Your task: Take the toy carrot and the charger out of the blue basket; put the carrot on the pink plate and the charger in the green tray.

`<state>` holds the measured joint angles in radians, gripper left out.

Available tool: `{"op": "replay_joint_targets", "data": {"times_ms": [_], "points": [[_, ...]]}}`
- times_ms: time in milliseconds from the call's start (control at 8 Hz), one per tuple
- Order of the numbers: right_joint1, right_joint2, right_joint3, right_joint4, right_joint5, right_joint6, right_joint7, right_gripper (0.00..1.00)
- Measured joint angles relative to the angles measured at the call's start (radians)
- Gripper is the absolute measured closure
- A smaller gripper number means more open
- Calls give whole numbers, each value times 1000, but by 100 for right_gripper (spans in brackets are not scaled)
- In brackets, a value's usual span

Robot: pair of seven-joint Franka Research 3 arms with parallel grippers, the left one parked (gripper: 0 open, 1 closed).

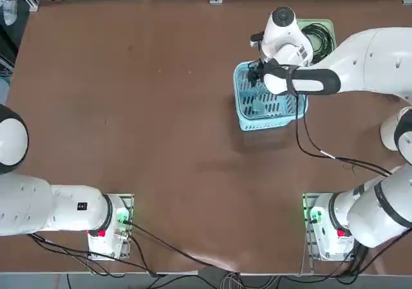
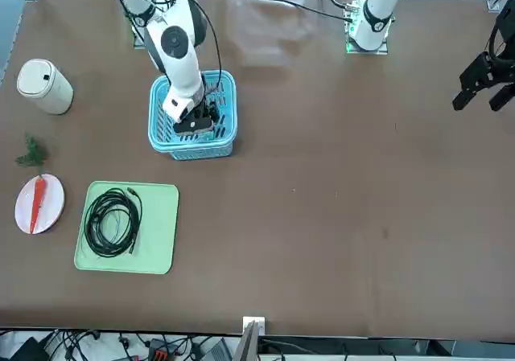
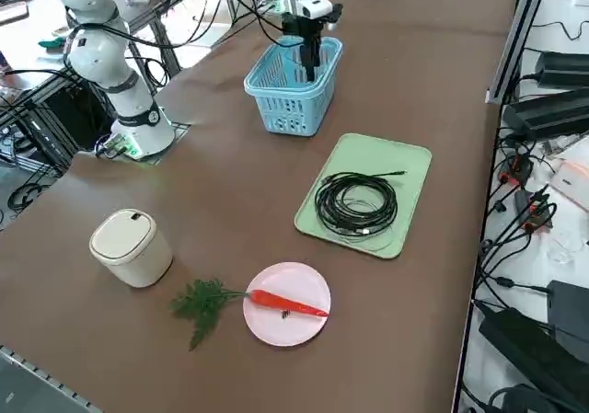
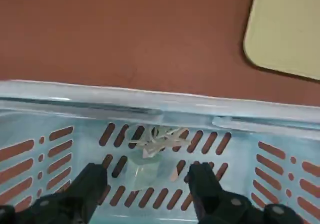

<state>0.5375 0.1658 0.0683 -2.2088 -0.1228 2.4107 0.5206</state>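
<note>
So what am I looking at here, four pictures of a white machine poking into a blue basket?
They show one moment from four cameras: overhead, across the table, the side, and one on the working arm's wrist. The white machines are two robot arms at a brown table; only the right one works. Its right gripper hangs inside the blue basket, fingers open, holding nothing, just above a small pale charger. The toy carrot already lies on the pink plate. A coiled black cable sits in the green tray, and a white canister stands nearby.
</note>
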Motion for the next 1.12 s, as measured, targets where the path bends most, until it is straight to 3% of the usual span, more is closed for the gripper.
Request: {"op": "replay_joint_targets", "data": {"times_ms": [1125], "points": [[-8,60,-6,32,0,41,-13,1]]}}
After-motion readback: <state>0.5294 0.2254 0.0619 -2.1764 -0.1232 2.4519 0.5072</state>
